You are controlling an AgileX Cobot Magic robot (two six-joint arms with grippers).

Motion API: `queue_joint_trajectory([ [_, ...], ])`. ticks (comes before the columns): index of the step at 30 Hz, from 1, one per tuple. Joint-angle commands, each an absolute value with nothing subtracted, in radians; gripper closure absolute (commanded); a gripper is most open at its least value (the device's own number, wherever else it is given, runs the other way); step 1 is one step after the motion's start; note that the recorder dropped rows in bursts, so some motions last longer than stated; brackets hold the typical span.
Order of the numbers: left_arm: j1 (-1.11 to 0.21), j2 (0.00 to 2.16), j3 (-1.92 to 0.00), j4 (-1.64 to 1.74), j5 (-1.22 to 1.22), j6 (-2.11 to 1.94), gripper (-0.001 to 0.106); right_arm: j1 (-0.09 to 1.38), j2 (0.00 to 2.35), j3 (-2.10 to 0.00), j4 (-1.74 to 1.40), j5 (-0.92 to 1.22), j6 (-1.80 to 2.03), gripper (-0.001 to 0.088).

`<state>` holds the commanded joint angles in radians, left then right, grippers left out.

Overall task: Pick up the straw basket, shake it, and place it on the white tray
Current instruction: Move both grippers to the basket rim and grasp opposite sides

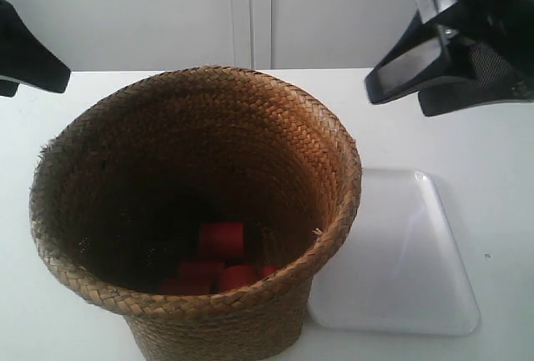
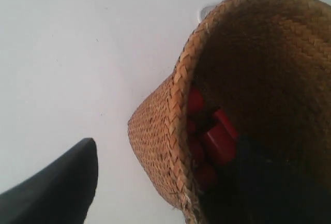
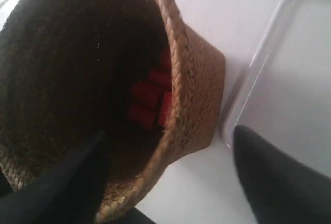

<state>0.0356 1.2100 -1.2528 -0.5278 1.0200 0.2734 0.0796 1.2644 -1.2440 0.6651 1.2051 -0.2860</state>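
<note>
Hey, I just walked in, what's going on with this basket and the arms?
A two-armed robot is set to handle the straw basket, which stands on the table with red blocks inside, beside the white tray, not on it. The right gripper is open near the rim, gripping nothing. Both fingers of the left gripper show, near the basket's rim.

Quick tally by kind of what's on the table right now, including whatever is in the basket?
Straw basket: 1
White tray: 1
Red blocks inside the basket: at least 4; the pile sits in shadow, so the exact count is unclear
Total: at least 6
</note>
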Motion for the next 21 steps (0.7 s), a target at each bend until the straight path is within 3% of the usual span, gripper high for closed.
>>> queue_joint_trajectory([
  [13, 0.036, 1.309, -1.246, -0.572, 1.036, 0.319, 0.028, 0.174, 1.451, -1.244, 0.661, 1.123, -0.284, 0.0070],
  [21, 0.033, 1.402, -1.148, -0.679, 1.045, 0.428, 0.028, 0.198, 1.540, -1.244, 0.661, 1.109, -0.280, 0.0070],
])
